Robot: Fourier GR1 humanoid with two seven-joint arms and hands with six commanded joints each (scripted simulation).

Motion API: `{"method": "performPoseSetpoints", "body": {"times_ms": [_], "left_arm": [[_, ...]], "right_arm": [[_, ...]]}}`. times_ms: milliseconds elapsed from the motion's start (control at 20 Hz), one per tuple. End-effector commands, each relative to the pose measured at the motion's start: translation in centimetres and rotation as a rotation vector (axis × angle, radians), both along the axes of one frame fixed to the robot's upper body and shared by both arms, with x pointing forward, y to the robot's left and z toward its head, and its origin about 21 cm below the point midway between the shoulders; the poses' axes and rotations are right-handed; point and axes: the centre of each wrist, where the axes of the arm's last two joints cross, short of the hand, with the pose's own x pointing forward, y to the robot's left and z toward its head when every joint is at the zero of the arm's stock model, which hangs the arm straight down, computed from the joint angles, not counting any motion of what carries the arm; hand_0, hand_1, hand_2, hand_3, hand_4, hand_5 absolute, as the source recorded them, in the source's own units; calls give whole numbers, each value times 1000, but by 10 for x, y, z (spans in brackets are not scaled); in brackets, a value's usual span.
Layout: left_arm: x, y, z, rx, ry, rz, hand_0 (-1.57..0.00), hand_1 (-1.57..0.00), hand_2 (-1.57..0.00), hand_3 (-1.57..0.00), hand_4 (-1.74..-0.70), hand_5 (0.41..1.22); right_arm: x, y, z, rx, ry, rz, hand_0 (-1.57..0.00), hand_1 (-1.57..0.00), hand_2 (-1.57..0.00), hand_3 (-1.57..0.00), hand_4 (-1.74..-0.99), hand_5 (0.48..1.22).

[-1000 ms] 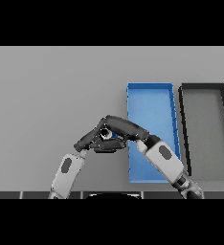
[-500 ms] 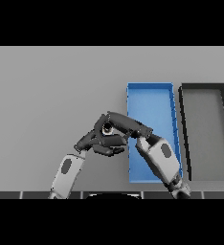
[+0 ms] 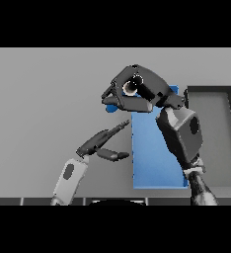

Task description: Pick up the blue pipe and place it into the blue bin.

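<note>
My right hand (image 3: 137, 94) is raised above the table near the blue bin's far left corner, with its fingers curled round the blue pipe (image 3: 111, 108). Only a small blue end of the pipe shows below the fingers; the hand hides everything else but the pipe's pale, dark-centred top end. The blue bin (image 3: 154, 168) is a long open tray lying just right of centre, partly covered by my right forearm. My left hand (image 3: 100, 143) is lower, to the left of the bin, open with straight fingers and holding nothing.
A black bin (image 3: 211, 143) of similar shape stands right beside the blue bin on its right. The grey table (image 3: 43, 108) stretches to the left and back.
My right hand has risen from the table with the pipe in its grasp and looms larger. My left hand has come away from it and stays low, fingers straightened.
</note>
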Motion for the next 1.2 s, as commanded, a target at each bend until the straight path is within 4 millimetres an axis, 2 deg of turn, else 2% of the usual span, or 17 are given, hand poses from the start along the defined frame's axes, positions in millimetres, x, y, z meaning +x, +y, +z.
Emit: {"method": "performPoseSetpoints", "body": {"times_ms": [0,200,350,450,750,900,1100,1150], "left_arm": [[0,4,-2,8,0,0,-1,-1,-1,0,-898,430],[1,5,-1,2,-7,-7,0,0,0,0,-890,415],[2,6,4,10,-30,0,1,1,1,1,-877,412],[-1,8,0,19,-30,0,1,1,1,1,-871,415],[-4,12,-6,-1,-15,-9,1,1,1,1,-875,422],[-6,8,-2,-10,-14,-7,1,1,1,1,-879,425],[-9,13,-2,-11,-18,1,1,1,1,1,-884,425],[-10,9,-3,-5,-13,-5,1,1,1,1,-887,423]], "right_arm": [[6,-3,10,4,2,-61,-1571,-1571,-1571,-1571,-1741,1221],[35,-36,14,-11,61,-246,-1571,-1571,-1571,-1571,-1741,1221],[56,-73,-1,-46,98,-376,-1571,-1571,-1571,-1571,-1741,1221],[62,-88,-17,-49,167,-434,-1571,-1571,-1571,-1571,-1741,1221],[49,-129,-90,-120,330,-552,-1571,-1571,-1571,-1571,-1741,1221],[39,-143,-127,-143,437,-631,-1571,-1571,-1571,-1571,-1741,1221],[24,-149,-162,-225,553,-747,-1571,-1571,-1571,-1571,-1741,1221],[25,-143,-169,-237,586,-773,-1571,-1571,-1571,-1508,-1741,1221]]}}
